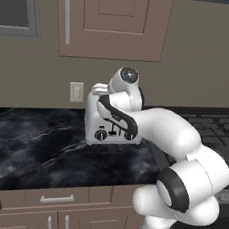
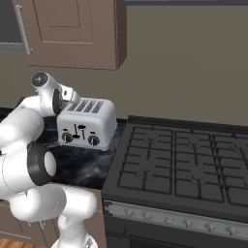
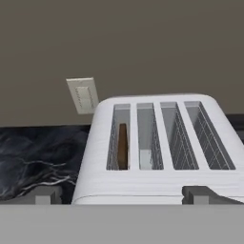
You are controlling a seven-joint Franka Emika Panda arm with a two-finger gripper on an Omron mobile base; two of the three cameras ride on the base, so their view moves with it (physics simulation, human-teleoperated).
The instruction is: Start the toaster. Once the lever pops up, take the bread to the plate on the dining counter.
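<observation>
Just beyond the fingers, which stand wide apart with nothing between them, the toaster sits on the black marbled table. One dark tip rises just left of the toaster's near left corner and the other sits over its near right edge, so the spread spans most of the body; whether either tip touches the toaster is hard to tell. The bread stands on edge deep in the slot farthest to the left of the fingers, its brown top below the rim. The three slots to its right show bare wire guides. Past the toaster's left rear corner, a wall outlet hangs on the brown wall. In the right base view, a black stove lies beside the toaster.
</observation>
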